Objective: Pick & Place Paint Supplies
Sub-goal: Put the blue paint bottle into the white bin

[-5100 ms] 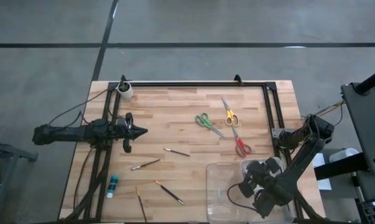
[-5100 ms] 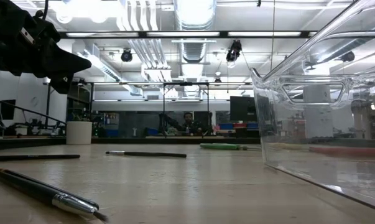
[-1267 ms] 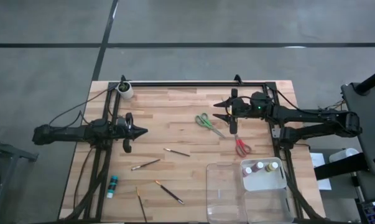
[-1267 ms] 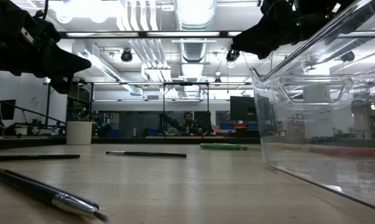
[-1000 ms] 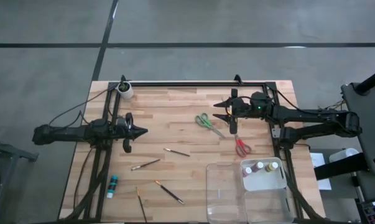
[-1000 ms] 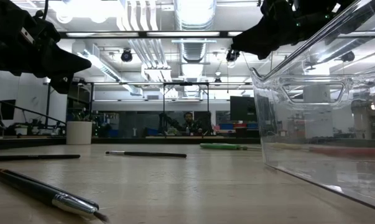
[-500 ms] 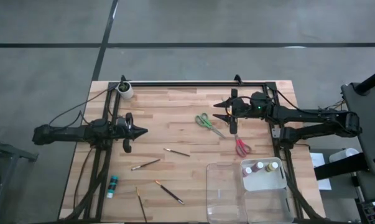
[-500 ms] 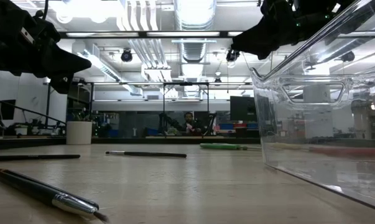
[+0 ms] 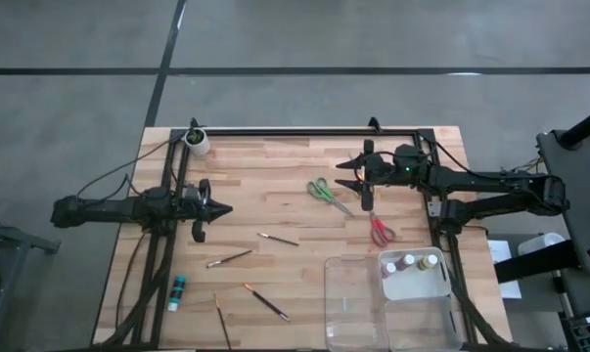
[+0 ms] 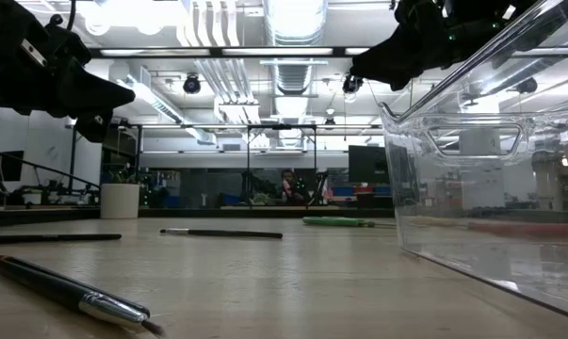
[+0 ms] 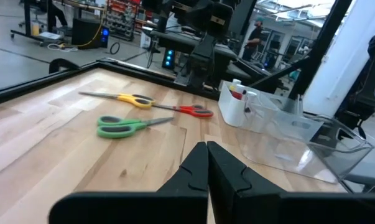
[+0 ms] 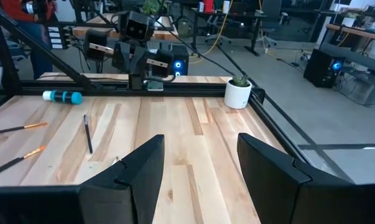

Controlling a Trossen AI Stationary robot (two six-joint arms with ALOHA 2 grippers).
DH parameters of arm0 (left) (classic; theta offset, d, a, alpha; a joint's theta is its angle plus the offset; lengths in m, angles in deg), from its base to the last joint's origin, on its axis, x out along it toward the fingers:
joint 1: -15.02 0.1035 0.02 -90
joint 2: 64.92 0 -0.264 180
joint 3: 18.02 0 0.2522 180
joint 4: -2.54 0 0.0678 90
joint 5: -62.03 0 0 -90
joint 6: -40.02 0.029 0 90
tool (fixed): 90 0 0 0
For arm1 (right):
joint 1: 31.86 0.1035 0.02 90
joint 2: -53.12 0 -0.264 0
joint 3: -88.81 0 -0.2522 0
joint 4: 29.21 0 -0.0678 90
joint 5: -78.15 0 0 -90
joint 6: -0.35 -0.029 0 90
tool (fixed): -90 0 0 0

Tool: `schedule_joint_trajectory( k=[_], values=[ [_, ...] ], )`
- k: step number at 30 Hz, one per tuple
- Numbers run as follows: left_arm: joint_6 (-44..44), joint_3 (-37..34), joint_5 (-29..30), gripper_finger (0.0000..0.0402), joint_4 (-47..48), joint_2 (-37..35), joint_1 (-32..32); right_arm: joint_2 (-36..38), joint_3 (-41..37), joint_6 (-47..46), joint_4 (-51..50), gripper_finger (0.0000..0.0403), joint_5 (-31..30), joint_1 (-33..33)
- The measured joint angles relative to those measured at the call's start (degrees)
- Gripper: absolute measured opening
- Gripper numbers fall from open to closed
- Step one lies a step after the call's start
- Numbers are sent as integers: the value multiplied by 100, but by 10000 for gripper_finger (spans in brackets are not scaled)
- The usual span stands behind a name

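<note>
Three scissors (image 9: 323, 190): green, yellow, red handles. Four thin brushes (image 9: 277, 239) around 7 o'clock. Right gripper (image 9: 344, 174) half open, empty; left gripper (image 9: 226, 206) pinched closed.

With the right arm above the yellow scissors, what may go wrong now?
1. The right gripper hangs with open jaws over the yellow scissors. The red scissors lie very close, so the jaws might nudge them too.
2. Scissors lie flat on the table, so the jaws may slip over them.
3. The white bin already holds bottles; a careless drop could knock them over.
</note>
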Motion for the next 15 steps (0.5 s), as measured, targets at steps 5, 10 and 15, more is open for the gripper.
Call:
schedule_joint_trajectory(
  k=[5,10,15],
  values=[
    [0,1,0,0,-1,0,-2,0,0,0,2,201,0,0],
    [-435,25,-2,0,26,0,4,0,-1,0,2,201,-2,0],
    [-1590,777,399,0,1321,3,12,0,0,0,2,201,-13,0]
  ],
)
